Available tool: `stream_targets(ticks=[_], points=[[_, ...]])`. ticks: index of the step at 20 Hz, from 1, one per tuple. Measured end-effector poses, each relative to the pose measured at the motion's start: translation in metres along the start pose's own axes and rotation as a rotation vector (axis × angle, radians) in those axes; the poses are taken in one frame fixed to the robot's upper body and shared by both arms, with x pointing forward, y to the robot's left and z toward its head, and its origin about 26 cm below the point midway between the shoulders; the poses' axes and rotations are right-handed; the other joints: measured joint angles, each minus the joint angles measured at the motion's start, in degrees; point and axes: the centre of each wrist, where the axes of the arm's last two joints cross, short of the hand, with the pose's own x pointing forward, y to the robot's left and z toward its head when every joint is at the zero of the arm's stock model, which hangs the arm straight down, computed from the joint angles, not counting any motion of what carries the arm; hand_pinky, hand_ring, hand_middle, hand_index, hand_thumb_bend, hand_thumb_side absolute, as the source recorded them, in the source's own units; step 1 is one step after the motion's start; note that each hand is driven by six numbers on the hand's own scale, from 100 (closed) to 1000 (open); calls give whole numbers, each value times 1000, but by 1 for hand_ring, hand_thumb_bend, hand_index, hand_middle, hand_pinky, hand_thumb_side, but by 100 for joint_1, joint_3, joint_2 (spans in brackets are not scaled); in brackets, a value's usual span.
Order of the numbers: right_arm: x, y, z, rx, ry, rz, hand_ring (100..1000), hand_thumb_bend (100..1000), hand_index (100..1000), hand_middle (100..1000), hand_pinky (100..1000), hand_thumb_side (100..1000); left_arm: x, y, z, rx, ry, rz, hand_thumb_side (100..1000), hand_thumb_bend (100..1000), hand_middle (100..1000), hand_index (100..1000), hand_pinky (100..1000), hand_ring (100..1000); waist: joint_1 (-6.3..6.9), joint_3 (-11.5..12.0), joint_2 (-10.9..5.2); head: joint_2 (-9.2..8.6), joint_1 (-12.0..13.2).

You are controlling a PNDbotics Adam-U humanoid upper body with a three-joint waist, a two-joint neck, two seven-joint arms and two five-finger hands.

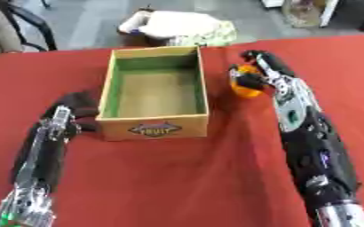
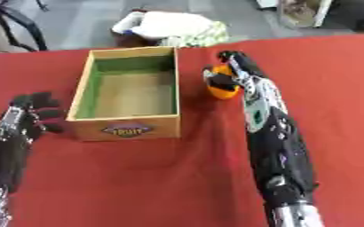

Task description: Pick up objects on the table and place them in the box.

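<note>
The right hand has its fingers open round the orange thing just right of the box, so the drop lies to its left; the left hand idles open.

Box mid-table. Round object just right of box, between right hand's open fingers. Left hand just left of box.
</note>
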Motion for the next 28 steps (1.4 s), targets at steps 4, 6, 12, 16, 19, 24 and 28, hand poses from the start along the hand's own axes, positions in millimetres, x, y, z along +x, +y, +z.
stream_targets(ticks=[4,6,12,16,19,24,28], points=[[0,0,0,40,28,55,910,100,932,891,807,647,0,0,0,0,0,0,925,100,702,825,618,725,0,0,0,-6,-1],[0,0,0,58,45,84,911,100,934,896,810,626,0,0,0,0,0,0,924,100,702,826,619,725,0,0,0,-6,-1],[1,0,0,90,91,171,907,100,930,902,814,559,0,0,0,0,0,0,926,100,702,826,619,726,0,1,0,-6,-1],[1,0,0,110,112,211,881,100,902,862,801,379,0,0,0,0,0,0,927,100,702,826,619,726,-2,2,0,-6,-2],[1,0,0,121,121,227,846,100,872,814,786,331,0,0,0,0,0,0,927,100,702,826,619,726,-2,3,0,-7,-2],[2,-3,1,108,126,245,728,100,746,625,723,242,0,0,0,0,0,0,928,100,702,825,619,726,-2,4,0,-7,-2],[3,-7,1,52,109,255,494,100,513,371,615,210,0,0,0,0,0,0,928,100,702,825,619,726,-2,5,0,-7,-3]])
